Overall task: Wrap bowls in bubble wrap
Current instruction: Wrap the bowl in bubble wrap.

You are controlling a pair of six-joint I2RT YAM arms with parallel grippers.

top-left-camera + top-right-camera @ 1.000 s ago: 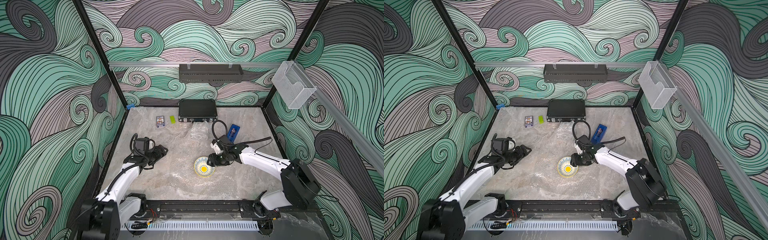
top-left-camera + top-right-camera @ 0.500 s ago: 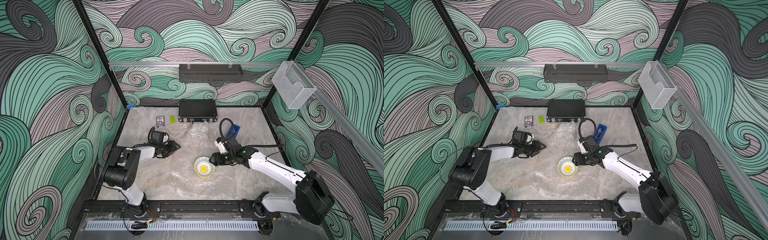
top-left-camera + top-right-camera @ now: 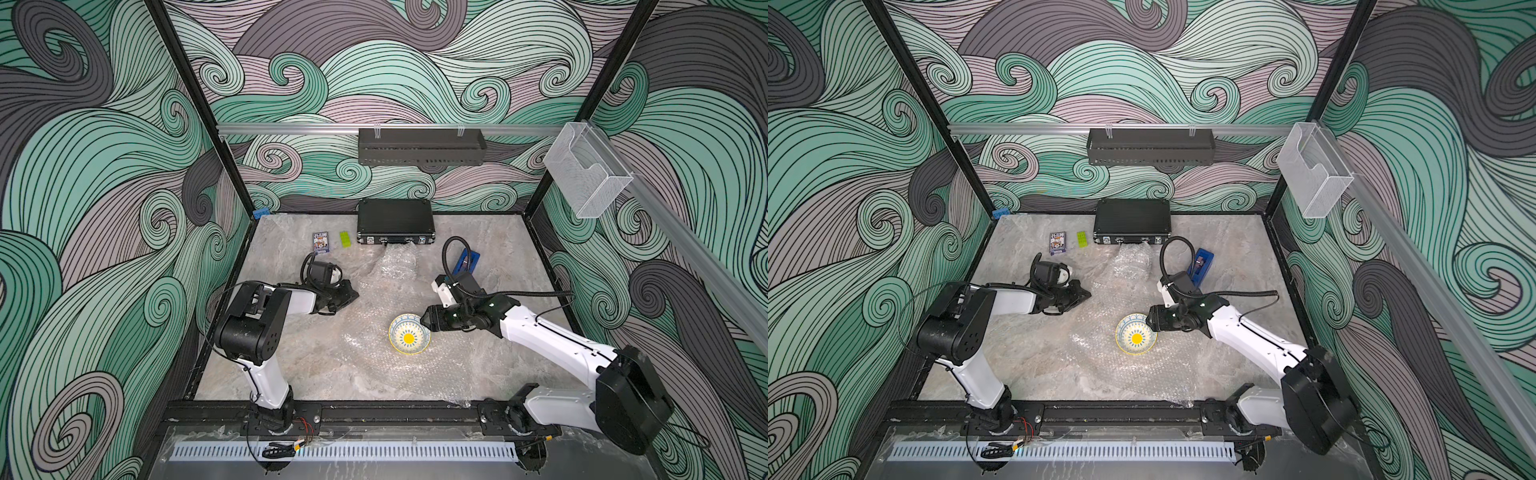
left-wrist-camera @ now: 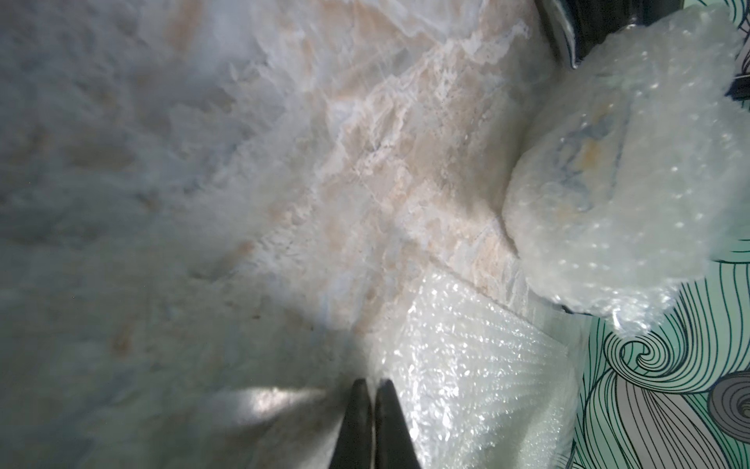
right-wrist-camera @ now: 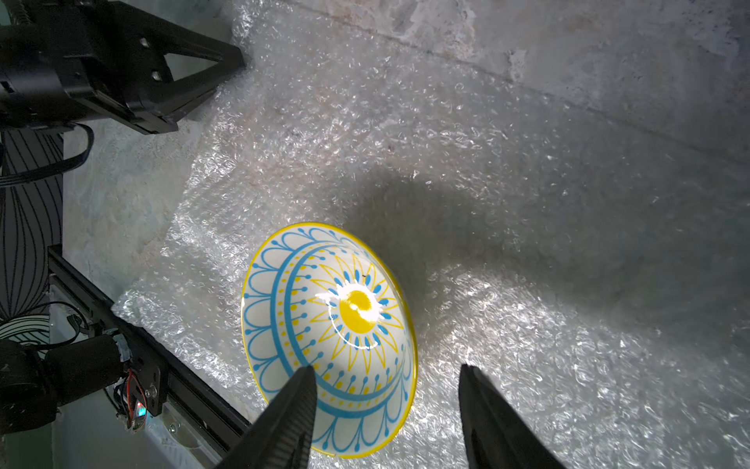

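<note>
The cream bowl [image 3: 409, 333] (yellow rim, blue scallops, yellow centre) sits open side up on a flat bubble wrap sheet [image 3: 374, 365] spread over the table [image 3: 286, 262]. The right tool [image 5: 385, 367] stands open across the bowl's rim, one finger above its inside, the other outside over the sheet, gripping nothing. Well apart from the bowl, the left tool [image 4: 371, 390] is closed at the sheet's edge (whether it pinches the plastic I cannot tell). Behind the bowl lies a wrapped bundle [image 4: 617, 162], blue and yellow showing faintly through.

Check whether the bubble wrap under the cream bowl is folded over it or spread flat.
Spread flat. The bubble wrap lies open beneath the cream bowl, whose patterned inside is uncovered in both top views.
</note>
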